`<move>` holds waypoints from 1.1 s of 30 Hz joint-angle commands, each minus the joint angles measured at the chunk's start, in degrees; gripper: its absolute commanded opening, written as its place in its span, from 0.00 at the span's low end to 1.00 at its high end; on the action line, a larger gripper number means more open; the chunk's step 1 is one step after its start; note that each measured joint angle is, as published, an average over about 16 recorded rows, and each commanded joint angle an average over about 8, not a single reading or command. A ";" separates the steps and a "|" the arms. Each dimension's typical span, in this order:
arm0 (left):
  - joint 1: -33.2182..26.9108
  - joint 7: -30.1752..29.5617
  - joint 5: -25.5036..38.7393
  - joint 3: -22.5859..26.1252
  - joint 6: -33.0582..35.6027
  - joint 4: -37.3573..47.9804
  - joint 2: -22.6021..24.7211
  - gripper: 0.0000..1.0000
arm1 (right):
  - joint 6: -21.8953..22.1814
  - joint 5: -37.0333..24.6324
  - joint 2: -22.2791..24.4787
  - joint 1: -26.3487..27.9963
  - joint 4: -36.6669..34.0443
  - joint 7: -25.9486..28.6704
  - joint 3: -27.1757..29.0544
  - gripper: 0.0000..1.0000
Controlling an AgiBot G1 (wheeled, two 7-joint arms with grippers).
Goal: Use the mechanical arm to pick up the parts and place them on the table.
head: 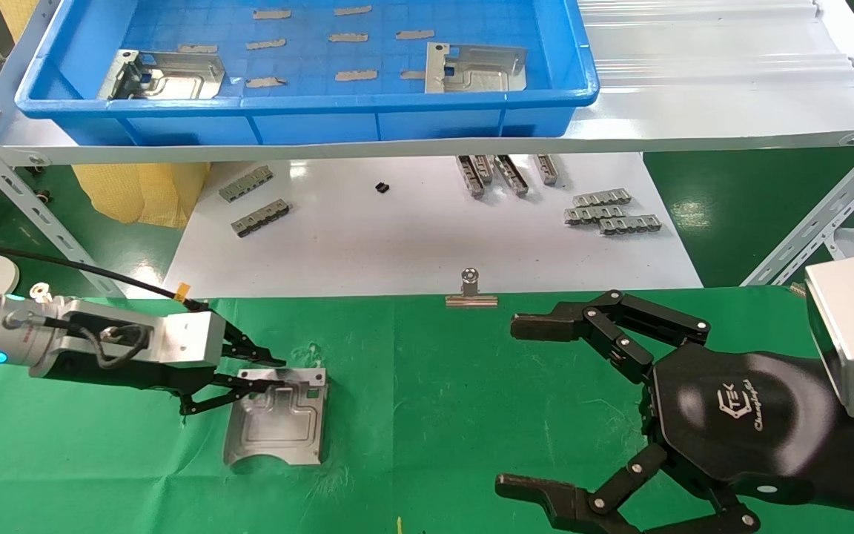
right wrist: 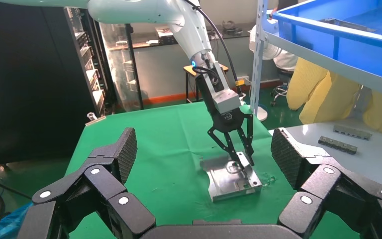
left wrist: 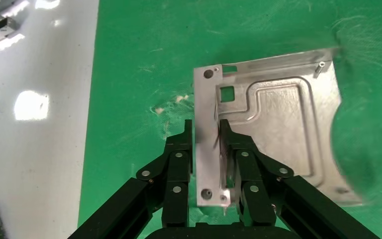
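The left gripper has just let go of the flange of a part lying on the table, lower left; the right gripper hangs open, lower right.

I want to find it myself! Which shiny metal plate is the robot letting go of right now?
Look at the green table in front, not the blue tray up on the shelf. The part lies flat on the cloth, its raised edge just released by the left gripper. The other two plates sit inside the tray, touched by nothing.
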 commanded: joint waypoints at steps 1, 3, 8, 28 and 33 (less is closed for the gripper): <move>-0.37 0.88 0.36 0.22 -0.42 0.91 0.74 1.00 | 0.00 0.00 0.00 0.00 0.00 0.00 0.00 1.00; -0.82 0.77 -0.02 -0.03 0.35 1.77 0.76 1.00 | 0.00 0.00 0.00 0.00 0.00 0.00 0.00 1.00; -0.74 -0.81 -2.60 -1.77 3.88 3.95 -0.14 1.00 | 0.00 0.01 0.00 0.00 0.00 0.00 -0.01 1.00; 3.46 -6.74 -9.51 -6.77 6.52 5.43 -2.61 1.00 | 0.02 0.02 0.01 -0.01 -0.02 -0.01 -0.02 1.00; 5.87 -9.46 -11.04 -8.72 6.18 0.79 -4.01 1.00 | 0.02 0.03 0.01 0.00 -0.03 -0.02 -0.03 1.00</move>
